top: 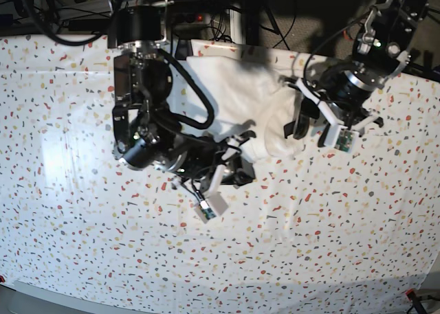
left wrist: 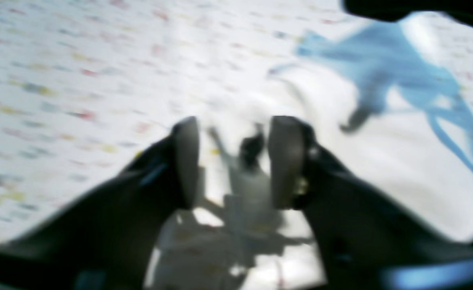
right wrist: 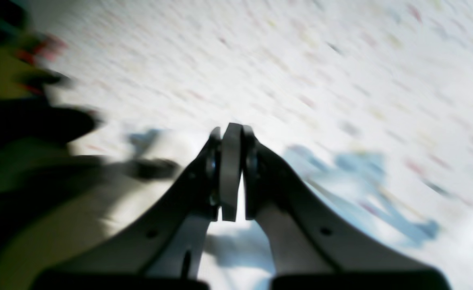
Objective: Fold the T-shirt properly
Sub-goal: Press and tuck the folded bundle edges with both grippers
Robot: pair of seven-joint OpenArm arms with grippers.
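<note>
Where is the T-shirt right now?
In the base view the T-shirt lies bunched at the tablecloth's far edge, centre, between the two arms.

Both wrist views motion-blurred; base view sharp, bright.

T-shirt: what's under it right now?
The T-shirt lies bunched on the speckled tablecloth, between the two arms. Cloth shows all around it; whatever sits directly beneath is covered. The right arm's links overlap its lower edge.
</note>
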